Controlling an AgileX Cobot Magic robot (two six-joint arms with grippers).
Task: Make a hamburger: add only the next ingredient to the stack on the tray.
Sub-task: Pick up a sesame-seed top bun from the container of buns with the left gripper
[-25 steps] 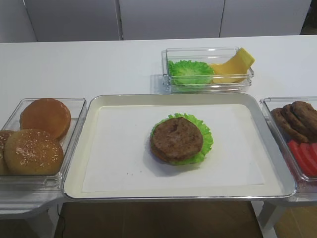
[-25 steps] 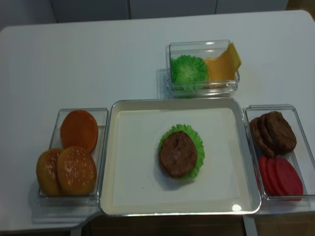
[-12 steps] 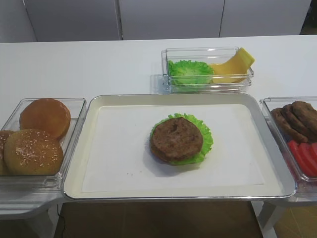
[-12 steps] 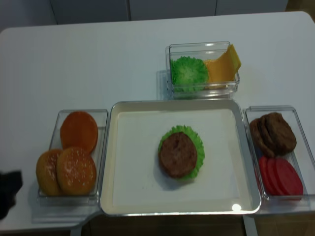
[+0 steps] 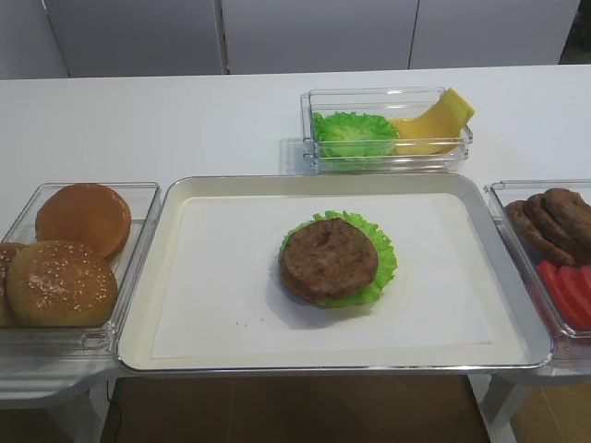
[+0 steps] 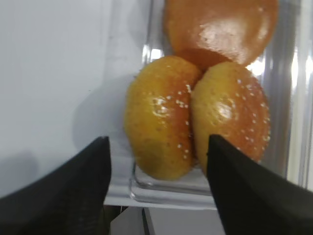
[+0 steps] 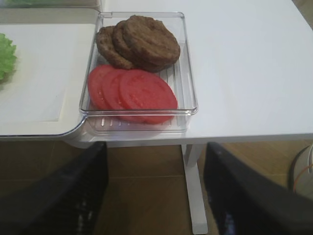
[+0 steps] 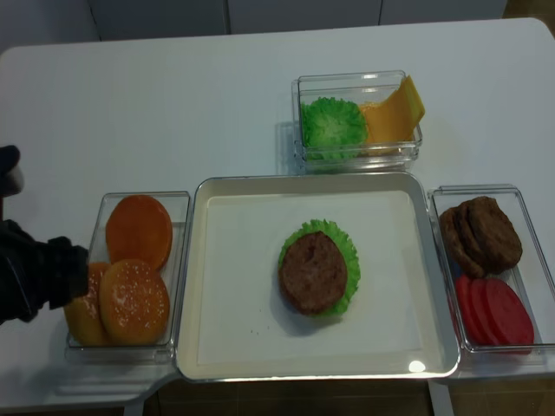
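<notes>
Golden sesame bun top (image 6: 230, 115) lies in the left bin (image 5: 138, 198), beside the tray (image 5: 166, 208). Left hand (image 6: 159, 193) hovers wide and empty. It looks light, soft, glossy; grip its sides gently.

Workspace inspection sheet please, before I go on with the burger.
Surface: white table, nothing spilled.
Job's things: stack of patty on lettuce, mid tray; two sesame bun tops in the left bin, beside a smooth bun.
Clutter: bins of lettuce and cheese, patties and tomato slices.
Grippers: left tool open, by the sesame buns; right tool open, off the table edge.
Cables: one at the right edge of the right wrist view.
Surroundings: pale cabinets behind.
</notes>
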